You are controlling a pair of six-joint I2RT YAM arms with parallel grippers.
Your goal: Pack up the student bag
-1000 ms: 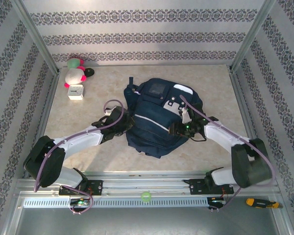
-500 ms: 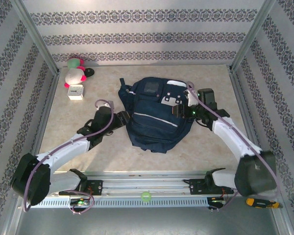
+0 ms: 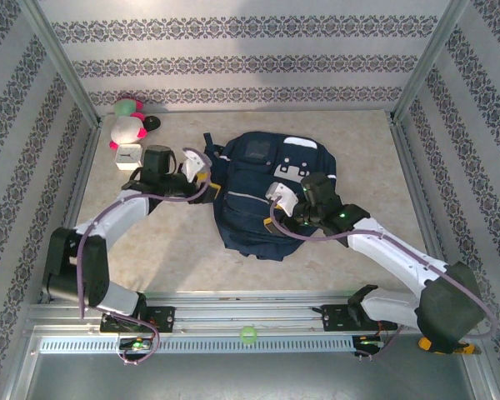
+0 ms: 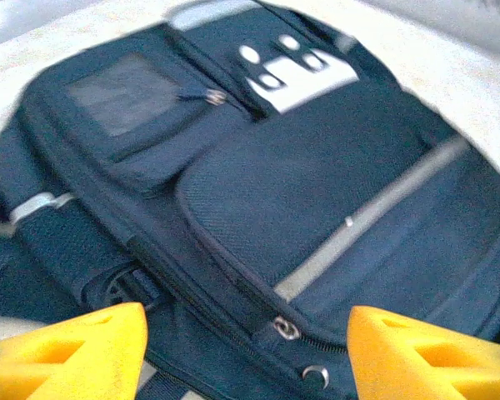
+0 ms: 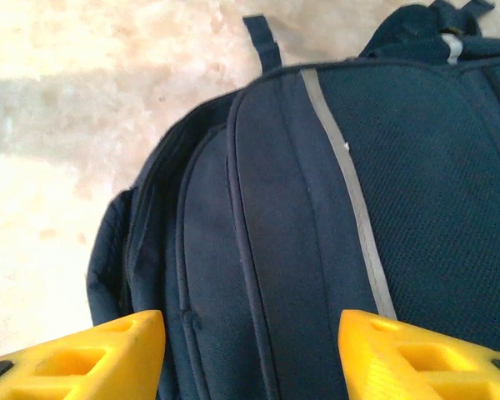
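The bag [image 3: 254,229] is lying flat in the middle of the table [image 3: 371,142], front side up. Its top is pointing to 12 o'clock, and the pocket patch and pale buckle patches are showing near that end.

The left gripper [image 3: 197,167] is sitting at the bag's 9 o'clock, just beside the strap side and facing 3 o'clock. In its wrist view the yellow fingers [image 4: 75,354] are standing wide apart with nothing between them (the bag's front and zip pulls are lying beyond).

The right gripper [image 3: 273,208] is hanging over the bag's front, slightly toward 6 o'clock from its centre. Its fingers [image 5: 417,354] are spread wide too and are gripping nothing. Navy fabric and the pale stripe [image 5: 350,183] are showing beyond them. I cannot tell from this angle whether the tips are touching the cloth.

At the table's 10 o'clock corner a pink-and-white toy [image 3: 127,127] is lying, with a small white cube [image 3: 129,156] just at its 6 o'clock. A green ball [image 3: 248,335] is resting on the rail at 6 o'clock between the arm bases. An orange-handled tool [image 3: 437,344] is lying at 5 o'clock.
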